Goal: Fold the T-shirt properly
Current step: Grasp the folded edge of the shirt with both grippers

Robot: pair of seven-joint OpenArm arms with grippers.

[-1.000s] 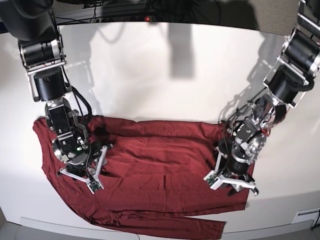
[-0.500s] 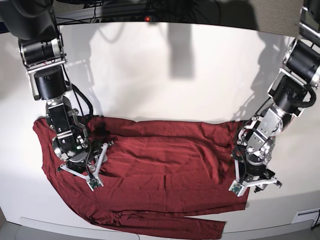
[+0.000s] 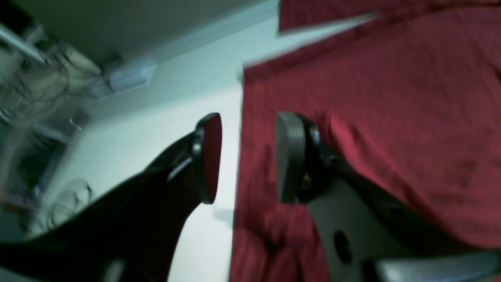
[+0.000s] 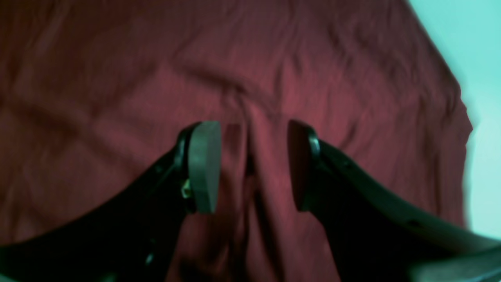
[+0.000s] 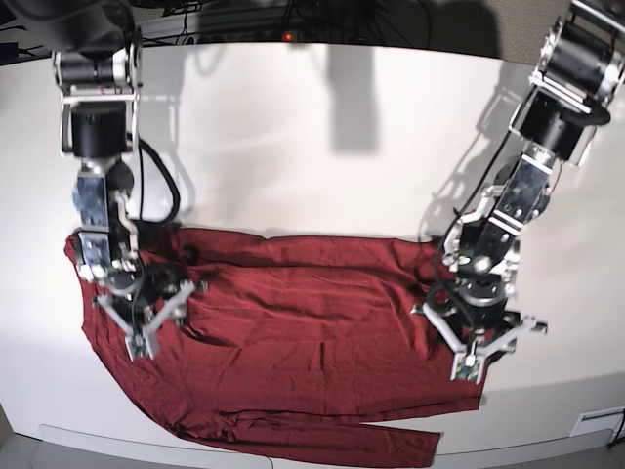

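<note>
The T-shirt [image 5: 293, 332] is dark red and lies spread and wrinkled across the near half of the white table [image 5: 322, 166], one long sleeve [image 5: 322, 442] running along its front edge. My left gripper [image 5: 479, 332] hangs over the shirt's right edge. In the left wrist view that gripper [image 3: 246, 156] is open and astride the edge, one finger over bare table, the other over T-shirt [image 3: 391, 98] cloth. My right gripper [image 5: 145, 311] stands over the shirt's left part. It [image 4: 252, 166] is open with a raised crease of T-shirt [image 4: 117, 78] fabric between its fingers.
Cables and a strip with a red light [image 5: 288, 37] line the table's back edge. A small white box [image 5: 596, 422] sits below the front edge at the right, also seen as the white box [image 3: 127, 76] in the left wrist view.
The left gripper swung right to the shirt's edge, then came back a little and turned. The right gripper shifted slightly left and turned. Both stayed open; the shirt barely moved.
</note>
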